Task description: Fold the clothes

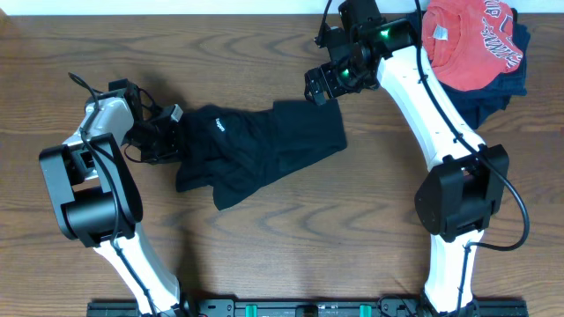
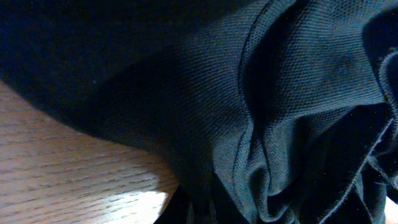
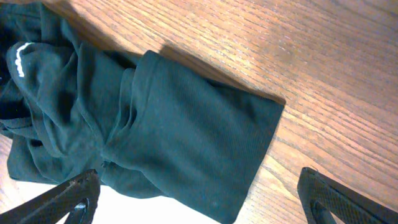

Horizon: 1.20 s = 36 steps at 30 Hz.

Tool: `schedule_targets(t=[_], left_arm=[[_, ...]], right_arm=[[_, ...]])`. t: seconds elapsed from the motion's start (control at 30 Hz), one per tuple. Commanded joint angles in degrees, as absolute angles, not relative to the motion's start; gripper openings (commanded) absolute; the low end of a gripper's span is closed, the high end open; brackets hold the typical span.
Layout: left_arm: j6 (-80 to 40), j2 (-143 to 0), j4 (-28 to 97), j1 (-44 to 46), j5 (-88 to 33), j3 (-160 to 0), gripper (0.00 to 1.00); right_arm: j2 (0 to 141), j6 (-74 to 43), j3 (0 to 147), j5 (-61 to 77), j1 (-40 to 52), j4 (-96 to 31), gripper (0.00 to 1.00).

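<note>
**Left claw [image 1: 161, 123] pinches the limp black cloth shirt [image 1: 256, 150]**

Clenched on the shirt's edge, it sits at the left of the brown wooden table [image 1: 264, 255]. The shirt lies crumpled mid-table. The right claw [image 1: 319, 85] hangs wide open over the table's far middle. I think grabbing is the step now. Next, the right claw must pinch cloth too.

Black clothes [image 1: 256, 150]: limp, crumpled heap, small white print near left end, lying mid-tabletop [image 1: 264, 238], sleeve spread flat rightward.
</note>
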<state>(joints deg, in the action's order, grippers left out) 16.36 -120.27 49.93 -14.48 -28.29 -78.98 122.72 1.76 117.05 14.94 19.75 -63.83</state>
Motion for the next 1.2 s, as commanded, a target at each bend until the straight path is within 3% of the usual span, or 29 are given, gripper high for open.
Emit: schedule_targets(t=[0.0,0.23,0.27,0.4,0.43,0.9,1.17], left_arm=[[15.44,-124.16,51.46,-14.44,-25.1,-77.73,0.06],[14.48,-115.96,54.39,-16.19,-25.08,-79.29,0.06],[14.44,-114.34,54.57,-16.43,-25.1,-79.29,0.06],[14.28,-108.68,54.98,-16.97,-25.08,-79.29,0.06],[14.28,-107.59,55.02,-16.97,-25.04,-79.29,0.06],[10.61,-103.92,54.96,-16.95,-26.09,-80.31,0.06],[10.41,-102.21,54.08,-16.69,-38.59,-82.06,0.06]], right_arm=[[121.73,2.42,117.73,14.76,19.77,-63.96,0.99],[122.65,1.74,115.74,22.26,19.77,-62.06,0.99],[122.91,1.74,114.93,25.36,19.75,-60.8,0.88],[123.31,-2.28,110.76,31.42,19.05,-54.26,0.1],[123.35,-3.84,109.58,32.01,18.83,-52.62,0.01],[123.61,-5.8,93.25,36.1,19.46,-44.21,0.01],[126.3,-7.68,88.07,27.81,18.96,-41.1,0.01]])
